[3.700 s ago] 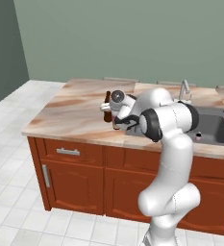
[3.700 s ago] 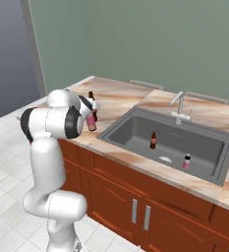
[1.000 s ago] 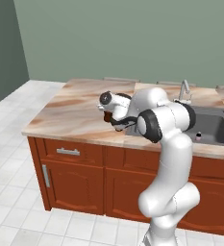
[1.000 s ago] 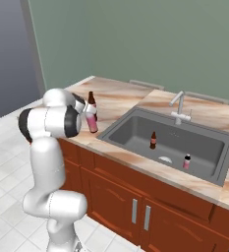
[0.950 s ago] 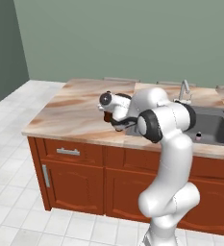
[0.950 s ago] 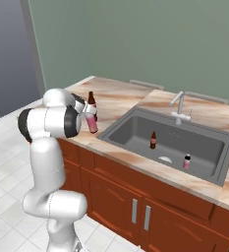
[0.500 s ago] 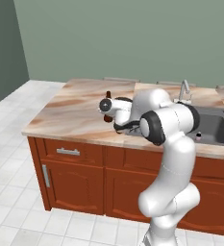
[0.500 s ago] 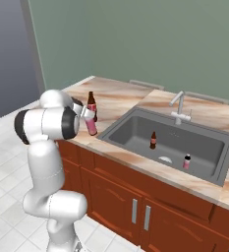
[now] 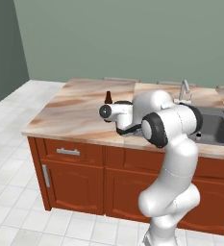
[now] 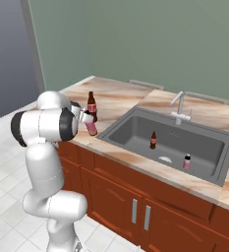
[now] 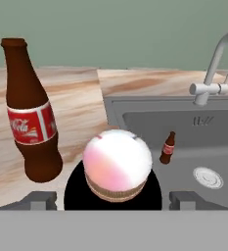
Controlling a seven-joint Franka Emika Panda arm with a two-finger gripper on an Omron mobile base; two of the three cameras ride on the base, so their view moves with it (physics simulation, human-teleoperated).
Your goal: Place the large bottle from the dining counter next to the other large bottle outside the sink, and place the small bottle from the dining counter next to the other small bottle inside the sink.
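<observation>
Since the earlier frames the jaws have moved down, still holding the large bottle. It is held tilted over the counter just beside the other large bottle, outside the sink, between the gripper fingers. First placement is not yet complete. Next: lower it upright onto the counter, then release it.

I see a glossy dark brown glass cola bottle on a polished marbled stone counter, beside a matt grey metal sink and shiny faucet.
</observation>
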